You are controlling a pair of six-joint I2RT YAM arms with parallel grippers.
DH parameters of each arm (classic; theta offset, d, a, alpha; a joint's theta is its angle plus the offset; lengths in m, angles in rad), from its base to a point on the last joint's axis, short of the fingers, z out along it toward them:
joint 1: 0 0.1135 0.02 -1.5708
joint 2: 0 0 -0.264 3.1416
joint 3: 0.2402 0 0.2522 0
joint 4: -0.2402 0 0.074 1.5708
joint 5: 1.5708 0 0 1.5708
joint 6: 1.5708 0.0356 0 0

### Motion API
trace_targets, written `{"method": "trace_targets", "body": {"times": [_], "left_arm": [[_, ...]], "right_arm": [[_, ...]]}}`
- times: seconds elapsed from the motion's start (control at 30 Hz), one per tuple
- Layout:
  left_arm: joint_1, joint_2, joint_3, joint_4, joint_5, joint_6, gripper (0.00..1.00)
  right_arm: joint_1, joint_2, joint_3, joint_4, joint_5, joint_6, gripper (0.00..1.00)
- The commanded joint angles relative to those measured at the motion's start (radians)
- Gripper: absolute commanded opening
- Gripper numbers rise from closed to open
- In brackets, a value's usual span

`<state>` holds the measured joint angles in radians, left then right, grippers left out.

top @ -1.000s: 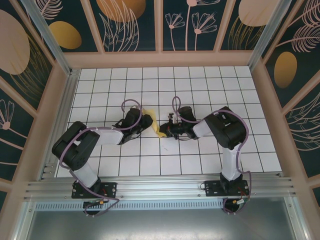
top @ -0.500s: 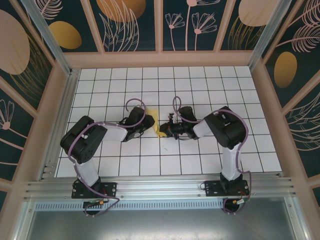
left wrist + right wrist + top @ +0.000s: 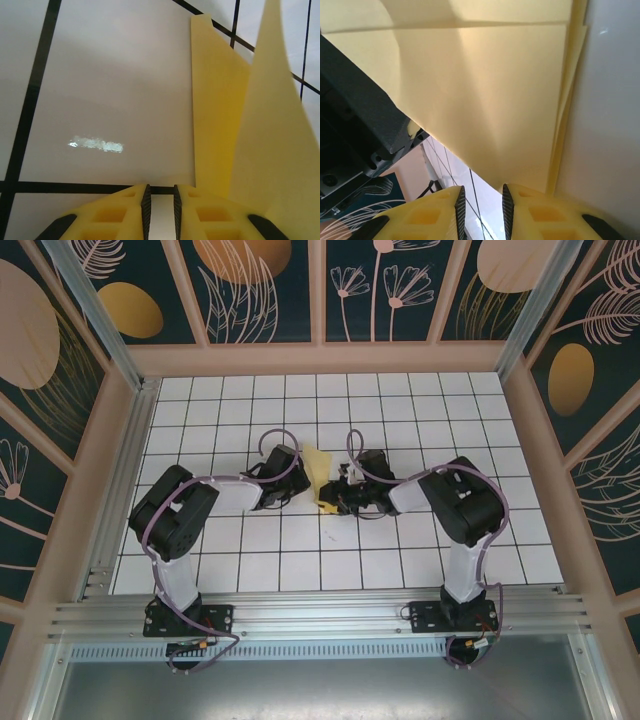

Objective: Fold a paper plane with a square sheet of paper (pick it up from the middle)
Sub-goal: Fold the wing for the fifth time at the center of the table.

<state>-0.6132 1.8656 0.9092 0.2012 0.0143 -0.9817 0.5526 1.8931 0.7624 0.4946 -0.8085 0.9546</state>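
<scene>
Roughly at the middle of the white tiled floor, the pale-yellow sheet of paper stands partly folded, its flaps raised off the tiles rather than lying flat. It sits between the two grippers, which face each other from either side. The left gripper is low over the floor just beside the paper. Its yellow fingers are a narrow slit apart, and bare tile shows through the slit, so it holds nothing. The right gripper is likewise parted by a small gap with nothing in it. The paper's lower edge runs down to the tip of one finger, and the sheet spreads wide close in front.
</scene>
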Motion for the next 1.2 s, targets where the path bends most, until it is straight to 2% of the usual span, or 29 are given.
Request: {"method": "trace_targets", "body": {"times": [0.0, 0.1, 0.23, 0.33, 0.47, 0.57, 0.8, 1.0, 1.17], "left_arm": [[0.004, 0.041, 0.022, -0.076, -0.013, 0.032, 0.23], [0.006, 0.022, 0.011, -0.054, -0.006, 0.03, 0.24], [0.005, -0.027, -0.025, 0.011, -0.007, 0.013, 0.26], [0.005, -0.034, -0.029, 0.024, -0.013, 0.008, 0.26], [0.004, -0.025, -0.029, 0.027, -0.009, 0.006, 0.26], [0.005, -0.026, -0.03, 0.03, -0.006, 0.004, 0.25], [0.005, -0.041, -0.032, 0.032, -0.005, 0.003, 0.24], [0.005, -0.075, -0.054, 0.054, -0.002, 0.0, 0.24], [0.005, -0.127, -0.121, 0.154, 0.016, -0.011, 0.25]], "right_arm": [[-0.032, -0.065, 0.019, -0.065, 0.048, -0.069, 0.29], [-0.04, -0.114, 0.046, -0.144, 0.08, -0.134, 0.3], [-0.043, -0.182, 0.114, -0.34, 0.233, -0.295, 0.33], [-0.06, -0.153, 0.201, -0.453, 0.314, -0.394, 0.31], [-0.084, -0.035, 0.336, -0.523, 0.317, -0.444, 0.2], [-0.086, 0.047, 0.409, -0.544, 0.294, -0.461, 0.16], [-0.082, 0.178, 0.504, -0.572, 0.245, -0.473, 0.15], [-0.076, 0.21, 0.506, -0.581, 0.251, -0.47, 0.15], [-0.059, 0.213, 0.508, -0.61, 0.267, -0.448, 0.15]]}}
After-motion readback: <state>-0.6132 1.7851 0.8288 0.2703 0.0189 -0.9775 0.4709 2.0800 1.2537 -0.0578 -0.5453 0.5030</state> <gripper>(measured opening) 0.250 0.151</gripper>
